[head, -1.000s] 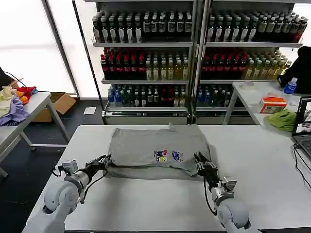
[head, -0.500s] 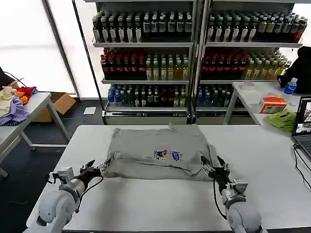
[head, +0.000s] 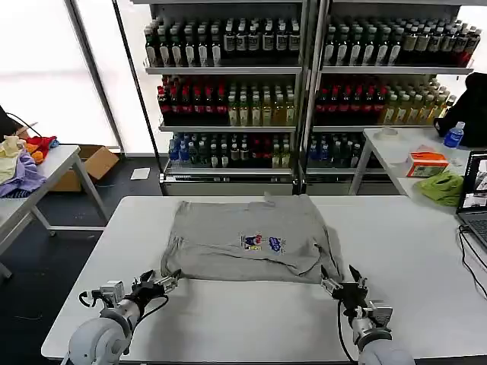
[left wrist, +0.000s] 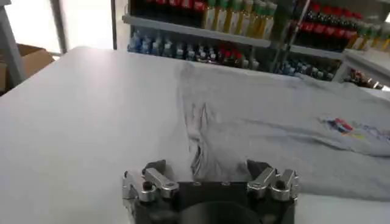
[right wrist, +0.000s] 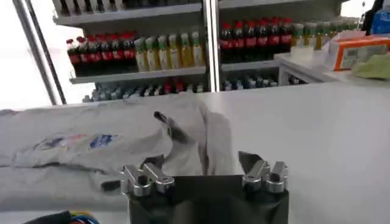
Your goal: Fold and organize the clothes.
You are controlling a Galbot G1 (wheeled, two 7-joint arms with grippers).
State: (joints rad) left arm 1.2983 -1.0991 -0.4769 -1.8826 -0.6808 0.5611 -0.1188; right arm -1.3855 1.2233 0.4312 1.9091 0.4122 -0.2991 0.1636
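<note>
A light grey T-shirt (head: 247,239) with a small multicoloured chest print (head: 262,243) lies folded on the white table (head: 228,319). Its print also appears in the left wrist view (left wrist: 344,126) and the right wrist view (right wrist: 79,142). My left gripper (head: 157,284) is open, just off the shirt's near left corner, holding nothing. My right gripper (head: 342,285) is open too, just off the near right corner. In the wrist views each gripper, left (left wrist: 210,173) and right (right wrist: 204,167), faces the shirt's edge with spread fingers.
Drink shelves (head: 304,84) stand behind the table. A side table at the left holds a colourful fabric pile (head: 23,160). At the right another table carries a green cloth (head: 443,186), an orange box (head: 426,163) and a laptop (head: 475,194).
Both grippers drew back from the shirt's near corners toward me. The shirt's near edge now lies flat on the table.
</note>
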